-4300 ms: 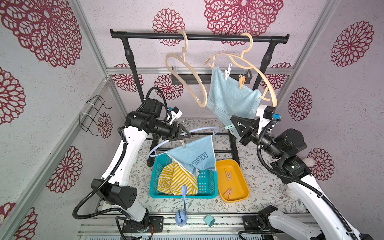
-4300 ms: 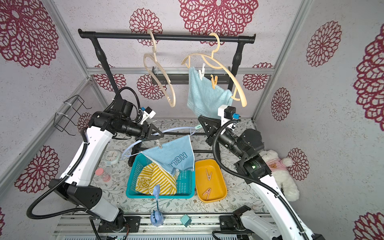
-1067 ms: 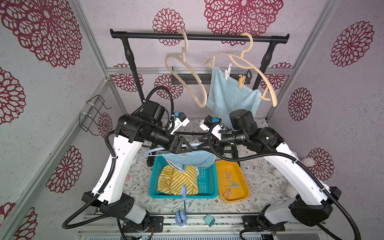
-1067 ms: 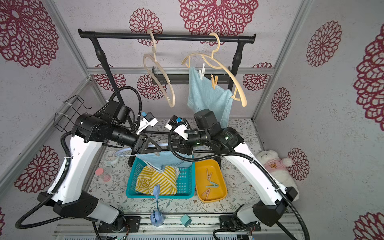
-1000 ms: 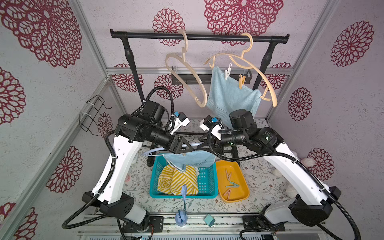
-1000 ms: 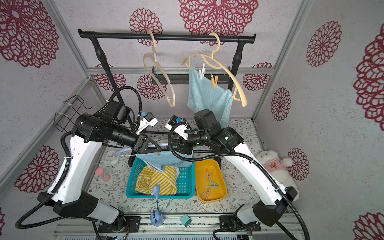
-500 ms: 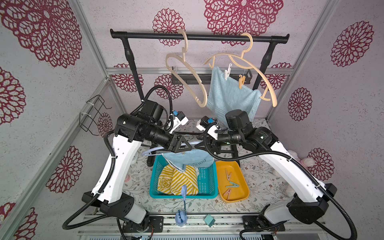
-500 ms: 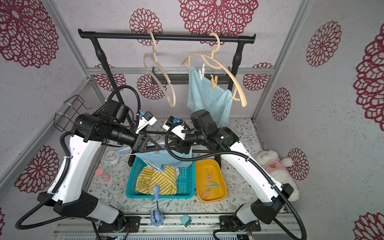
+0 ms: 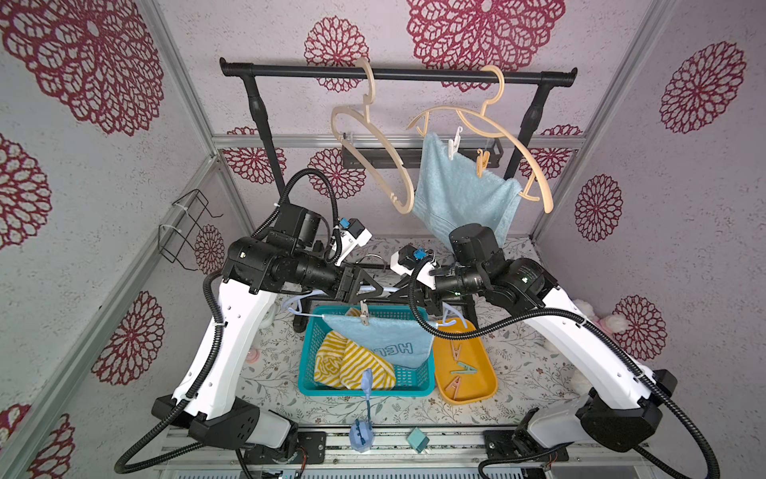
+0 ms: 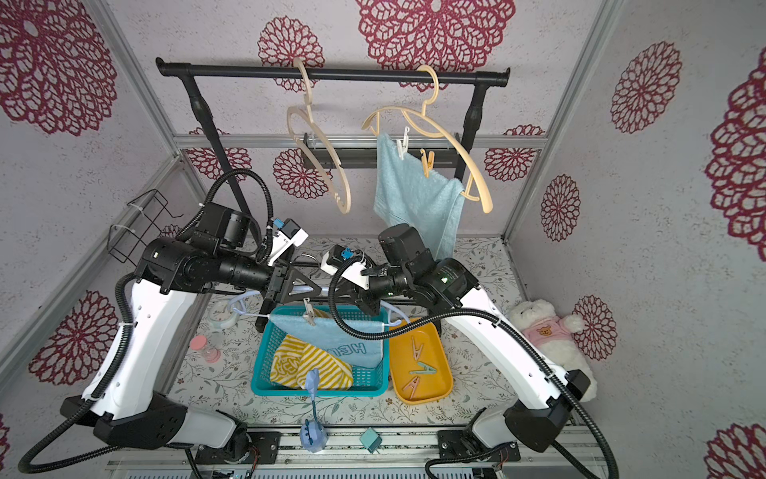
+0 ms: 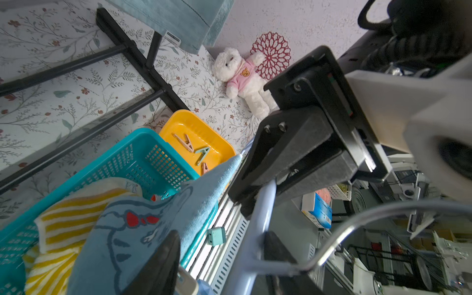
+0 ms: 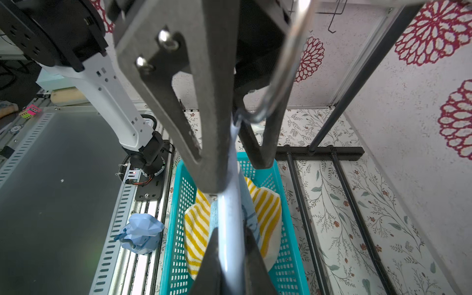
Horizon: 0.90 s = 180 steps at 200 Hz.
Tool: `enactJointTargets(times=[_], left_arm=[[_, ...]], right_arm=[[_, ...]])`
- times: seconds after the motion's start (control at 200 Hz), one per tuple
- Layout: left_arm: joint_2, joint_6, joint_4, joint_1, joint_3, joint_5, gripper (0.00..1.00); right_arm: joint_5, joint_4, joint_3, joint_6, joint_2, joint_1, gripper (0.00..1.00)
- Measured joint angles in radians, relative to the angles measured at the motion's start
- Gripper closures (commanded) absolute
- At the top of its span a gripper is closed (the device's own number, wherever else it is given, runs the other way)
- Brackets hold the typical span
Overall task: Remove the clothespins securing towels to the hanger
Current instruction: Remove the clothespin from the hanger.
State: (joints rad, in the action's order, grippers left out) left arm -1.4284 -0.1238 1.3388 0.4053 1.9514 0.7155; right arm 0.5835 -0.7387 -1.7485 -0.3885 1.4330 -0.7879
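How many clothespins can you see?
6 clothespins: three in the orange tray, a white one and an orange one on the hanging blue towel, a beige one on the HELLO towel. Others may be hidden.
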Motion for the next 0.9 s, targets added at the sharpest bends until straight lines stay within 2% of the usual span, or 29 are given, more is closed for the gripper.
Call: enactJointTargets(times=[0.045, 0.185, 0.24, 0.51, 0.746, 0.901], left_arm=[[0.036, -0.031, -0.074, 0.000, -0.037, -0.045, 0.28], [0.176, -0.112, -0.262, -0.018, -0.166, -0.173, 0.18], [0.223, -0.129, -0.301, -0.027, -0.188, -0.203, 0.11], [0.357, -0.163, -0.375, -0.046, -0.229, -0.272, 0.14], [0.452, -0.165, -0.366, -0.047, -0.269, -0.413, 0.19], [0.491, -0.160, -0.363, -0.048, -0.264, -0.479, 0.22]], right_arm=[[-0.025, 0.018, 0.000, 0.026, 0.000, 0.000, 1.00], [-0.047, 0.037, 0.000, 0.077, 0.000, 0.019, 1.00], [-0.043, 0.043, 0.000, 0.090, 0.000, 0.030, 1.00], [-0.025, 0.061, 0.001, 0.103, 0.000, 0.061, 1.00], [-0.035, 0.117, 0.060, 0.103, -0.002, 0.060, 1.00], [-0.095, 0.166, 0.081, 0.101, -0.019, 0.034, 1.00]])
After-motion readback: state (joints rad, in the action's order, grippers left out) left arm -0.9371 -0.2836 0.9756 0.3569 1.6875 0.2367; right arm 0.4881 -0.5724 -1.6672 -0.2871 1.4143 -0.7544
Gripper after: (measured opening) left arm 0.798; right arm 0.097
